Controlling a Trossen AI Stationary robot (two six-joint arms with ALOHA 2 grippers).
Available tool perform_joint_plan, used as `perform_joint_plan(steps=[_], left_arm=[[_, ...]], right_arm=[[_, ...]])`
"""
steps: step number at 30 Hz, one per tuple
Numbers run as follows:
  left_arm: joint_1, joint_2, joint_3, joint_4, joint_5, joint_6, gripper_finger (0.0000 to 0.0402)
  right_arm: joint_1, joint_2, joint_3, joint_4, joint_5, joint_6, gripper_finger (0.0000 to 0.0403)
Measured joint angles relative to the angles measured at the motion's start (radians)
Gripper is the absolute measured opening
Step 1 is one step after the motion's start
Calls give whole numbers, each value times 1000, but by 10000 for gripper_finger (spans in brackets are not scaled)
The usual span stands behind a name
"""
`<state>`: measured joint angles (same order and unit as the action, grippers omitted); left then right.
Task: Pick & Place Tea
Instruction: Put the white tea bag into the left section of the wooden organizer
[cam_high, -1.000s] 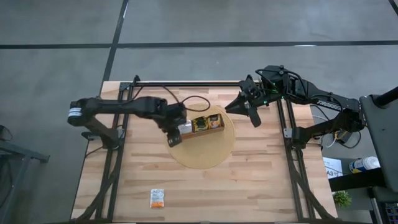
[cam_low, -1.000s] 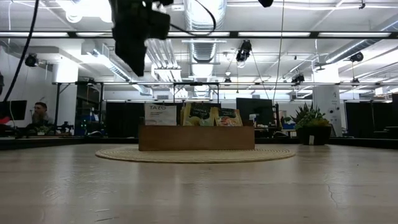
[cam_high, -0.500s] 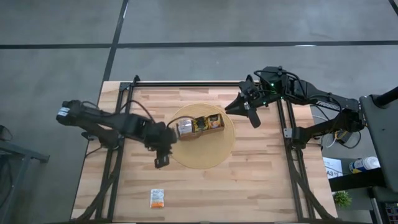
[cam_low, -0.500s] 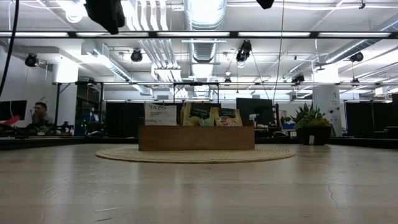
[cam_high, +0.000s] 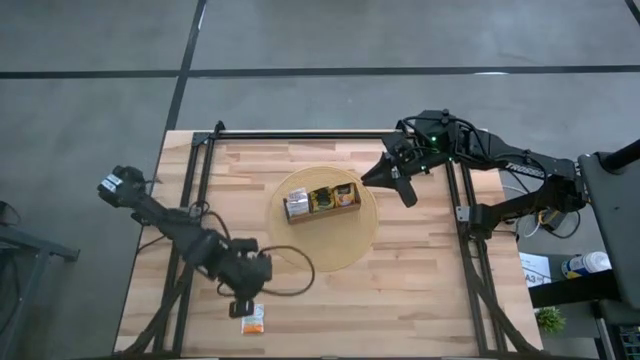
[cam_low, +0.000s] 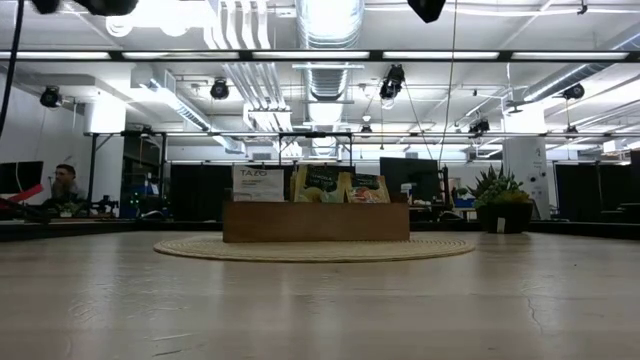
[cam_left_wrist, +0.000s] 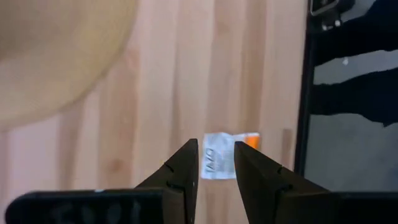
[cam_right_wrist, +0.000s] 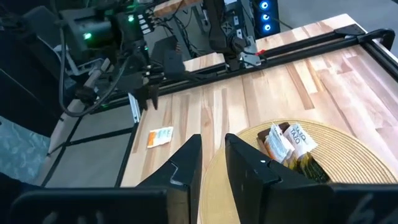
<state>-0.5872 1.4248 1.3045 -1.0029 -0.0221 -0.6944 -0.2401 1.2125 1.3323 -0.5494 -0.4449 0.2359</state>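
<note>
White-and-orange sachet (cam_left_wrist: 222, 157) lies alone near the table's front edge, so my left gripper (cam_left_wrist: 216, 163) hangs above it, jaws slightly apart, while my right gripper (cam_high: 400, 184) waits, narrowly parted, beside the tray (cam_high: 322, 212).

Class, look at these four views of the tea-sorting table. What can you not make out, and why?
- Loose tea sachet: print too small to read in the high view; in the left wrist view the left gripper hides its lower right part, and the low view does not show it.
- Tray: its wall hides the lower halves of the sachets in the low view.
- Right gripper: mostly cut off by the top edge in the low view.
- Person in the low view: too small to tell much.
</note>
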Motion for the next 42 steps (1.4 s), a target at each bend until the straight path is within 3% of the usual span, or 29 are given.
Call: perform_joint_plan(steps=[5,13,21,33,42], left_arm=[[-64,42,8,32,4,-129,96],[-75,77,-1,41,36,-144,97],[-70,126,-3,42,39,96,101],[-69,204,-95,77,57,397,243],[-69,246,-187,246,106,478,259]], right_arm=[[0,0,-5,-1,-8,0,74],[10,0,-7,-1,-8,-2,86],[36,0,-7,-1,-8,105,77],[139,-1,-7,-8,3,170,74],[244,-2,-7,-32,66,183,68]])
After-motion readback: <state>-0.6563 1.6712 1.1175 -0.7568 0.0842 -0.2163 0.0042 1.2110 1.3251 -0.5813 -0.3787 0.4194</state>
